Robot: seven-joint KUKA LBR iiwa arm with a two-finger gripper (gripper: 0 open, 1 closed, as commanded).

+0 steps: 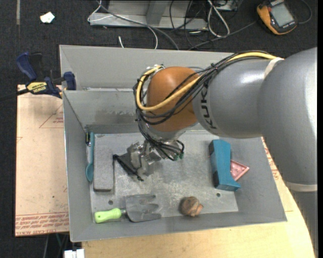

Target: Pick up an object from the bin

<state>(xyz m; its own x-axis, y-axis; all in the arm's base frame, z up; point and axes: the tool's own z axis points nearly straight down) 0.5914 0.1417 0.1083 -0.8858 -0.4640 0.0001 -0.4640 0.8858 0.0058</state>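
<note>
Bin floor: grey metal, scuffed and speckled, with sloping walls of the bin (75,166) round it.
Near edge, left: a small trowel (136,207) lying flat, dull grey blade, bright green handle pointing left.
Near edge, middle: a brown lump (191,205), rounded and rough like a stone, well apart from the trowel.
Left side: a grey block (103,169), oblong and matte, lying flat; a teal-handled tool (90,161) lies along the wall just beside it.
Right side: a blue box (221,164), long and smooth, with a pink triangle (240,170) touching its right side.
Task's thing: a black piece (123,162), thin and angular, on the floor between the grey block and the bin's middle.
Gripper (144,160): bare metal, down near the floor at the bin's middle, just right of the black piece; open or closed cannot be told.
Wrist: a glossy orange cover (169,98), domed, looped by yellow and black cables (151,108).
Arm (242,95): smooth silver-grey, coming in from the right.
Room beyond: dark carpet (30,45) with loose leads (176,22) and a yellow device (276,15).
</note>
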